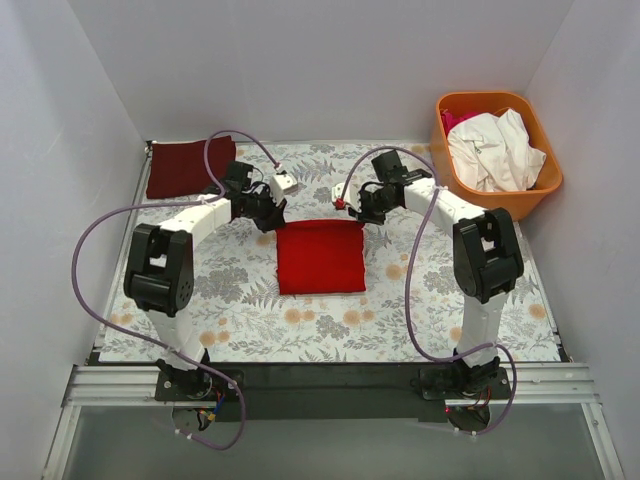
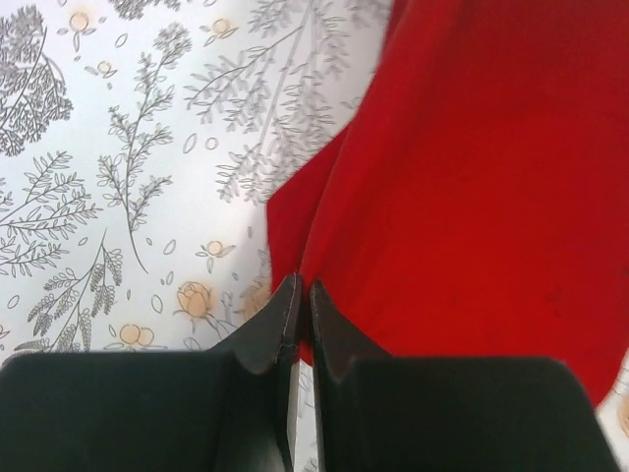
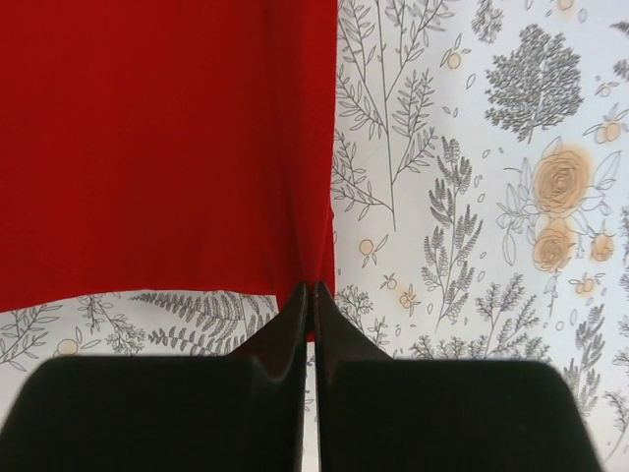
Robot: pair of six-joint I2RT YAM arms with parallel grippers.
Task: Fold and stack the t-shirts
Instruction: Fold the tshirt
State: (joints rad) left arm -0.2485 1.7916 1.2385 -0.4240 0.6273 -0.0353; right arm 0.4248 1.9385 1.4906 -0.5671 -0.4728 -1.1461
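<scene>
A bright red t-shirt [image 1: 320, 257] lies folded into a rectangle in the middle of the floral cloth. My left gripper [image 1: 271, 217] is at its far left corner. In the left wrist view the jaws [image 2: 300, 295] are shut on the edge of the red fabric [image 2: 472, 177]. My right gripper [image 1: 362, 212] is at the far right corner. In the right wrist view the jaws [image 3: 313, 293] are shut on the red shirt's [image 3: 167, 138] corner. A dark red folded t-shirt [image 1: 185, 168] lies at the back left.
An orange basket [image 1: 548, 184] stands at the back right, holding a crumpled white shirt [image 1: 495, 150] and a bit of pink cloth [image 1: 458, 120]. White walls close in the left, back and right. The arms' cables loop over the floral cloth [image 1: 420, 320].
</scene>
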